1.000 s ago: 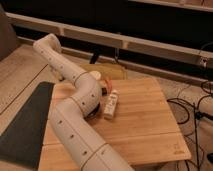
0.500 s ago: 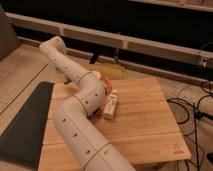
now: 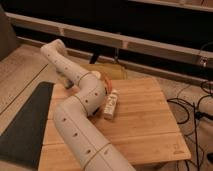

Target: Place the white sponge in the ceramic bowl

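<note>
Camera view: tool (image 3: 67, 83) behind arm (image 3: 82, 102), at table (image 3: 147, 127) left; openness unclear; white bottle (image 3: 110, 106) apart.

Honestly nothing readable here, the marks on the white bottle (image 3: 110, 105) are just smudges. My gripper (image 3: 67, 83) is at the far-left corner of the table (image 3: 150, 125).

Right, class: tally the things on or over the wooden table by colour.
White: 3, small white oblong bottle, white-lidded jar, white jointed robot arm, jaws by the far-left corner of the wooden table
Orange: 1, orange object behind the arm
Black: 1, black bowl behind the arm
Total: at least 5
</note>
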Controlling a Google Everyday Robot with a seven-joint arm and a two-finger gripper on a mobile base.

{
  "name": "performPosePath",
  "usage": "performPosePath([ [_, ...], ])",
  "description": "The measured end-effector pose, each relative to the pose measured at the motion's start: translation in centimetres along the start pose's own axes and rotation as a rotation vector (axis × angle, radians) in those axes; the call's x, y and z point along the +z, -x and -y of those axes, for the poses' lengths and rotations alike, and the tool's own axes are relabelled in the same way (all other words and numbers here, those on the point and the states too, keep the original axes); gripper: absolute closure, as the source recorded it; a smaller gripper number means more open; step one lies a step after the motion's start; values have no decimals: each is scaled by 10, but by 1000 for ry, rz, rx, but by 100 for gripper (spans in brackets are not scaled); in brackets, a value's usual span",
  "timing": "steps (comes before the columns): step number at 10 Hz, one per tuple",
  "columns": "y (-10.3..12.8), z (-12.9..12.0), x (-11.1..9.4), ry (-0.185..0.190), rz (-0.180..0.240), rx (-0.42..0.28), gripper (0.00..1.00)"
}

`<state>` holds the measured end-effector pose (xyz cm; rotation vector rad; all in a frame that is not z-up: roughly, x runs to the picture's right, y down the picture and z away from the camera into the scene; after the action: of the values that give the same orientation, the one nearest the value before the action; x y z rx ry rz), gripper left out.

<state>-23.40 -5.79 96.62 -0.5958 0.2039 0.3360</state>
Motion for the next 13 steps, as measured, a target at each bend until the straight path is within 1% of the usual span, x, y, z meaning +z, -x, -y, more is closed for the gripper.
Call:
performPosePath([
  [2, 2, -4, -1, 4, -7, -14, 100],
  [3, 10, -17, -3, 14, -22, -47, 100],
  [4, 25, -40, -6, 38, -38, -95, 100],
  [5, 39, -59, -12, 58, -38, -125, 100],
  [6, 47, -70, -16, 68, -37, -141, 100],
  [8, 63, -91, -26, 90, -28, -145, 100],
  [10, 69, -99, -31, 98, -18, -135, 100],
  [13, 69, -101, -39, 84, -25, -95, 100],
])
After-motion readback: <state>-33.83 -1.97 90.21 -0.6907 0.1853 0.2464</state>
